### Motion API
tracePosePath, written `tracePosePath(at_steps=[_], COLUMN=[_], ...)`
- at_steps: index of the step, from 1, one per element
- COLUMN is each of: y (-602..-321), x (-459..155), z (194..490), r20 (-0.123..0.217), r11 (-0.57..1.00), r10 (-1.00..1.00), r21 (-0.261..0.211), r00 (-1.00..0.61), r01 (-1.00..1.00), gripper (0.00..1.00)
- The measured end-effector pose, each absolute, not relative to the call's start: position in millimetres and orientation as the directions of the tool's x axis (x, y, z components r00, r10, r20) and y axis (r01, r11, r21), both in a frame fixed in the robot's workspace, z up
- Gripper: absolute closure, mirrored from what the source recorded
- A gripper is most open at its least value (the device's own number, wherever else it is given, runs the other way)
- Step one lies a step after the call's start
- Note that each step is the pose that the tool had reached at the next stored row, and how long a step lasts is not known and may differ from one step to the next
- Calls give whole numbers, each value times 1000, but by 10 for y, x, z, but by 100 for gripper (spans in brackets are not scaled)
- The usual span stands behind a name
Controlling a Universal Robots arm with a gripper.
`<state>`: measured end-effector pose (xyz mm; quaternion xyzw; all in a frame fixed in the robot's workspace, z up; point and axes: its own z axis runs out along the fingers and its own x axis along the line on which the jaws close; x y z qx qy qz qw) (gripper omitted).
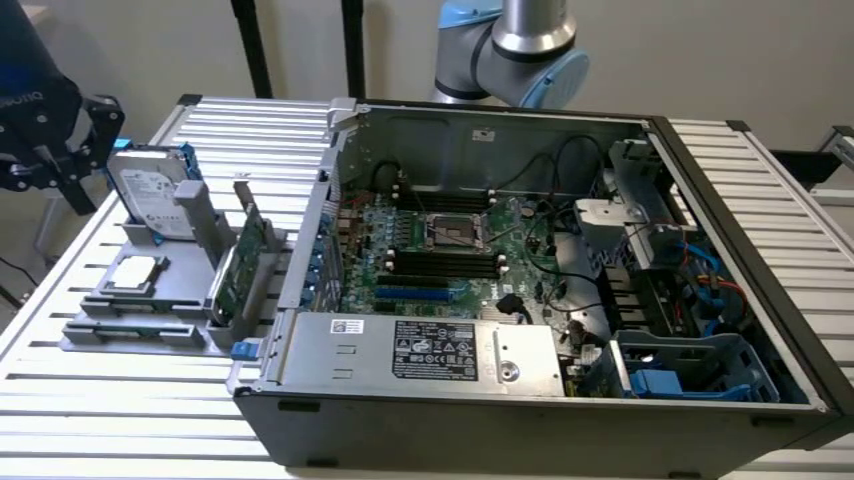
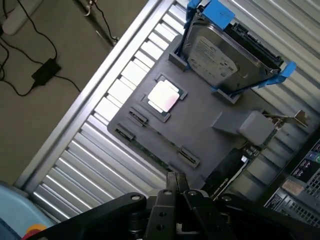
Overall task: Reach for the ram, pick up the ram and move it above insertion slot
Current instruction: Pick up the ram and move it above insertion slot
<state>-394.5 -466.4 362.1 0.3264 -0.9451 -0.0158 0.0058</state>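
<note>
Premises: robotics laboratory or test cell set up for computer assembly.
Work surface: slatted aluminium table [image 1: 747,180] of industrial profile build.
Equipment: robot arm [image 1: 534,50], grey with blue joint caps, behind the table's far edge.
Workpiece: open computer case [image 1: 534,420] with its motherboard [image 1: 514,222] exposed, taking up most of the table.
Fixturing: grey parts fixture [image 1: 187,290] by the table's edge at the exterior view's left, carrying a hard drive [image 1: 144,190] in blue brackets.
Floor [image 2: 45,125]: bare, with loose cables and a power adapter [image 2: 46,71].
</note>
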Motion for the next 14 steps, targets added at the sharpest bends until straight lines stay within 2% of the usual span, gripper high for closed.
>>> tracePosePath(at_steps=[14], y=[-4664], x=[-3945], z=[3590], r20=[1], r11=[606], r10=[-795], r21=[34], r00=[-607], r01=[-795], gripper=[89])
